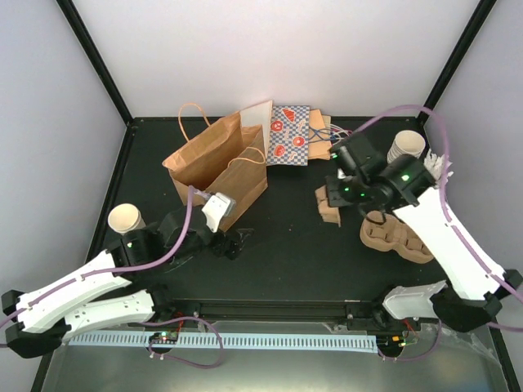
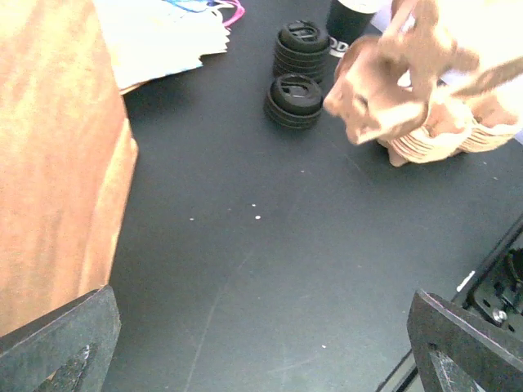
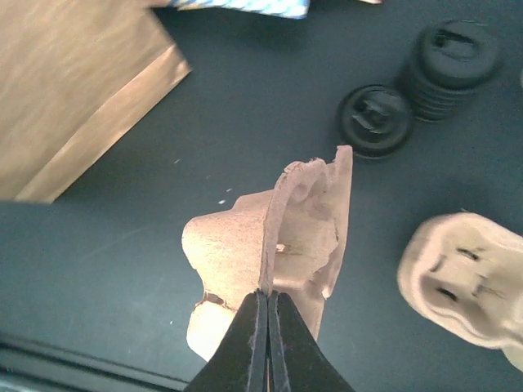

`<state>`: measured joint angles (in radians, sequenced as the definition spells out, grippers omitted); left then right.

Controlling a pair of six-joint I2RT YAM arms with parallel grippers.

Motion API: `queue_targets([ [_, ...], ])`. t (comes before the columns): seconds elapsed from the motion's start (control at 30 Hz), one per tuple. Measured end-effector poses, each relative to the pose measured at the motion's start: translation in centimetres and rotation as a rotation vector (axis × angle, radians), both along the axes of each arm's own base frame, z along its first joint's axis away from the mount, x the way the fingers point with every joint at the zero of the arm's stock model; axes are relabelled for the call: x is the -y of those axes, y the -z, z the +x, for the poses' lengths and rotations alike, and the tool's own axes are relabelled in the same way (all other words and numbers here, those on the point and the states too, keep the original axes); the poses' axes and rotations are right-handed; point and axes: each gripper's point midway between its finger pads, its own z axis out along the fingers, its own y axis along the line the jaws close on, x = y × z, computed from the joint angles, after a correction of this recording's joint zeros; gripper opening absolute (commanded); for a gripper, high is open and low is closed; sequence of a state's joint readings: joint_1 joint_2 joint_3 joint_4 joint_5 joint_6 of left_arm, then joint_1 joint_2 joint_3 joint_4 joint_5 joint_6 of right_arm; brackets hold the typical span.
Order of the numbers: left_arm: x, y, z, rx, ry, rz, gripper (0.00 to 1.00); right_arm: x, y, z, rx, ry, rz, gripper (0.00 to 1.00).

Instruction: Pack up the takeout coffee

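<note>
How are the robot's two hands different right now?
The left gripper is wide open, but the right gripper is pinched shut. The left gripper holds nothing, while the right gripper grips a cardboard cup tray by its edge. The left gripper is beside the brown paper bag; the right gripper is nearer the black lids. Both have two dark fingers.

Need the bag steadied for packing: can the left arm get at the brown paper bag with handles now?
Probably yes. The left arm holds its jaws wide open close beside the brown paper bag, and nothing visible lies between them.
</note>
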<state>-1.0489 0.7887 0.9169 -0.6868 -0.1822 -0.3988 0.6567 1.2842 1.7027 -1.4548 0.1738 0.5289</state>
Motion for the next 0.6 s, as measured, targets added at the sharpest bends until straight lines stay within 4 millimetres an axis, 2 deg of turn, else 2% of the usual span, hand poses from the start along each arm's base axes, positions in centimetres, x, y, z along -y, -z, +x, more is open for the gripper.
queue_targets([
  [0.1,-1.0,-0.9,0.4,0.021,-0.047,0.0,0.99,-4.1,1.5,-0.9,-0.018,-0.133,-0.024,0.01],
  [0.13,-1.3,-1.2,0.5,0.027,-0.062,-0.002,0.99,-4.5,1.9,-0.9,-0.021,-0.144,-0.028,0.01],
  [0.17,-1.7,-1.4,0.6,0.033,-0.079,-0.005,0.99,-6.3,3.0,-1.6,-0.036,-0.205,-0.054,0.01],
  [0.23,-2.7,-1.8,0.8,0.039,-0.119,-0.004,0.99,-8.3,4.8,-2.2,-0.053,-0.263,-0.1,0.04],
  [0.27,-2.9,-1.9,0.8,0.04,-0.129,-0.004,0.99,-9.0,5.6,-2.5,-0.062,-0.285,-0.119,0.1],
  [0.3,-3.3,-2.0,0.9,0.042,-0.145,-0.006,0.99,-9.7,6.4,-2.8,-0.07,-0.308,-0.136,0.28],
  [0.33,-3.6,-2.1,0.9,0.043,-0.158,-0.005,0.99,-10.5,7.2,-3.1,-0.08,-0.333,-0.15,0.51],
  [0.37,-3.9,-2.3,0.9,0.044,-0.167,-0.006,0.99,-11.4,8.0,-3.5,-0.088,-0.363,-0.156,0.71],
  [0.4,-4.1,-2.3,1.0,0.043,-0.178,-0.005,0.99,-12.1,8.7,-3.9,-0.096,-0.393,-0.155,0.8],
  [0.5,-4.7,-2.1,0.9,0.039,-0.196,0.0,0.99,-13.7,9.9,-5.0,-0.108,-0.462,-0.117,0.85],
  [0.6,-4.9,-2.0,0.9,0.037,-0.2,0.004,0.99,-14.2,10.0,-5.5,-0.094,-0.498,-0.067,0.85],
])
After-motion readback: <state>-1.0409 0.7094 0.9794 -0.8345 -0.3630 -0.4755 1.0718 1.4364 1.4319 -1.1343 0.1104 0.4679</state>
